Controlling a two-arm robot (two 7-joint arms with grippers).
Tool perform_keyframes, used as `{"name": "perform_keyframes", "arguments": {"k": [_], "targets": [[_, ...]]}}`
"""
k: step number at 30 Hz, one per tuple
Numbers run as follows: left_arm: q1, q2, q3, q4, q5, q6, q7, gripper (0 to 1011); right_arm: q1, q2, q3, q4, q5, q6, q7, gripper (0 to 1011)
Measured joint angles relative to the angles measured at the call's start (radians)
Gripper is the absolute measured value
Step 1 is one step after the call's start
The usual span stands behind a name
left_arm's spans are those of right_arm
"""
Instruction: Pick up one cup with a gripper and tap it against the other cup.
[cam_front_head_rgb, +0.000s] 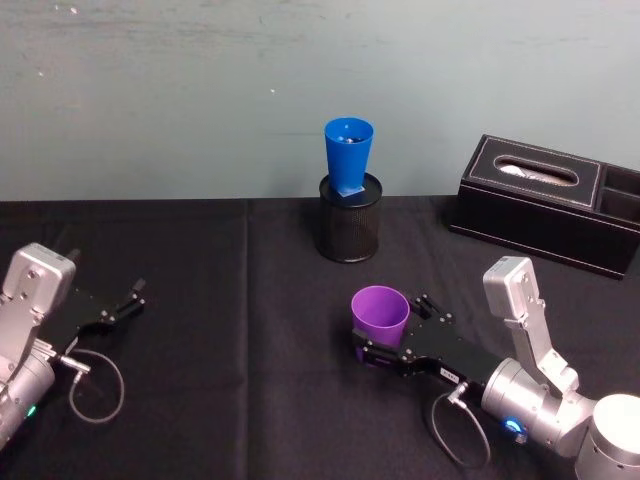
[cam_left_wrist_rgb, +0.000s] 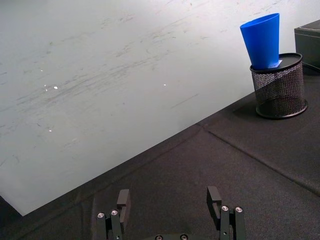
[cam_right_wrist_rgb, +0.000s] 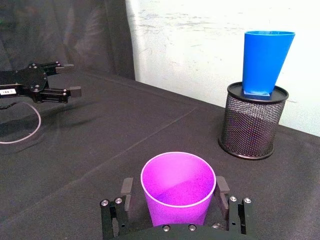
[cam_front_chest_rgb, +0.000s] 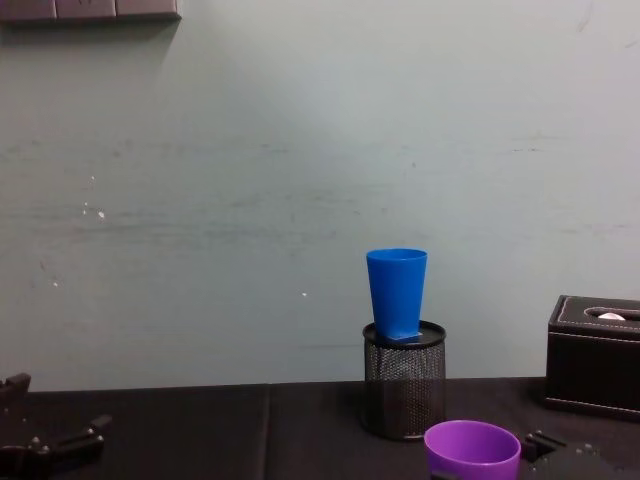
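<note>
Closest to the robot, on the right side of the black tablecloth (cam_front_head_rgb: 220, 300), the right gripper (cam_right_wrist_rgb: 173, 187) lies low over the cloth and reaches forward. The purple cup (cam_right_wrist_rgb: 178, 192) stands upright between its two fingers (cam_right_wrist_rgb: 127, 187), mouth up, nothing inside. From the right wrist view the jaws look spread, one on each side of the cup's lower half. There's a thin gap on one side, and the other finger is right up against the wall or very nearly, so to me it's bracketing the cup rather than squeezing it. The cup looks to be sitting on the cloth, but I can't see its base, so can't say for sure. A blue ring light (cam_front_head_rgb: 515, 428) glows on the arm behind the gripper.

Over on the near left, well apart from all that, the left gripper (cam_front_head_rgb: 133, 298) is parked just above the cloth with its jaws wide apart and nothing between them. A thin cable (cam_front_head_rgb: 95, 390) loops on the cloth beside it.

Farther back, around the middle of the table, there's the black mesh holder (cam_front_head_rgb: 350, 225). The blue cup (cam_front_head_rgb: 347, 155) has its narrow base on the holder's flat, closed top, open end up, all of it standing above the rim. It's well beyond the purple cup and a bit to its left, no contact between the two.

Back right, near the table's far edge, sits a black tissue box (cam_front_head_rgb: 530, 195) with a tissue showing in the slot. Behind everything is a pale scuffed wall (cam_front_head_rgb: 200, 90).
</note>
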Motion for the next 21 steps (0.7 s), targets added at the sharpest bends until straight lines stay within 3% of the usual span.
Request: {"name": "perform_keyframes", "arguments": {"k": [21], "targets": [[0.000, 0.000, 0.000, 0.000, 0.000, 0.000, 0.000, 1000, 0.000, 0.001, 0.000, -0.002, 0.003, 0.002, 0.000, 1002]]}}
